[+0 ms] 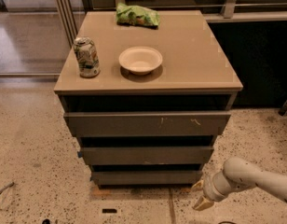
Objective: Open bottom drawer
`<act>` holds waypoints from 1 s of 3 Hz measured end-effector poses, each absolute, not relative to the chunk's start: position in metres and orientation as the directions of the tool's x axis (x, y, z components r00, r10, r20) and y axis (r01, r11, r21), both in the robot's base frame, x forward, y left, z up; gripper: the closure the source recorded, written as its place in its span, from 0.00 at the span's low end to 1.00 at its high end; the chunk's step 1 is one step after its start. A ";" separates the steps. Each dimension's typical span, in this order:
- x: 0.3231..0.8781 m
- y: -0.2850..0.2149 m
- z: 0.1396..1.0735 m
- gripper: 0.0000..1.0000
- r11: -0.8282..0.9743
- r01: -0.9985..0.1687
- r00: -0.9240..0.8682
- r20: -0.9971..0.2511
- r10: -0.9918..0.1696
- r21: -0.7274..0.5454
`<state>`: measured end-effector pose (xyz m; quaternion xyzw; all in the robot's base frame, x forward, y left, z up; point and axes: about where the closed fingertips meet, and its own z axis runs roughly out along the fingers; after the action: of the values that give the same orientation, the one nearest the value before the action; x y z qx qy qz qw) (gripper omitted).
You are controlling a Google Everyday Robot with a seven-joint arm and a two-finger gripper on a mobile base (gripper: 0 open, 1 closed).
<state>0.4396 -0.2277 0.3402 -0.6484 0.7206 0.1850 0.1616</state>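
The bottom drawer point(146, 177) is the lowest of three grey-brown fronts in a cabinet, plain and flat, and looks shut. Above it are the middle front point(146, 155) with a blue tab point(79, 154) at its left edge and the top front point(148, 123) with pale scratch marks. My gripper point(200, 195) is on a white arm point(248, 176) that comes in from the lower right. It hovers just off the bottom drawer's right end, near the floor. Its two tan fingertips point(202, 203) are spread apart and hold nothing.
On the cabinet top point(194, 55) stand a crumpled can point(86, 56), a white bowl point(140, 59) and a green bag point(137, 15). Speckled floor point(31, 162) surrounds the cabinet. A dark wall panel point(264, 59) is to the right, and a glass partition to the left.
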 end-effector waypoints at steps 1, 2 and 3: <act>0.452 -0.219 0.327 0.00 0.070 -0.997 -0.073 -0.519 -0.852 0.025; 0.464 -0.205 0.306 0.00 0.052 -0.998 -0.057 -0.571 -0.819 0.025; 0.472 -0.196 0.274 0.00 0.061 -0.996 -0.084 -0.605 -0.792 0.059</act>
<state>0.4723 -0.1960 0.2744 -0.6422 0.6963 0.2393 0.2135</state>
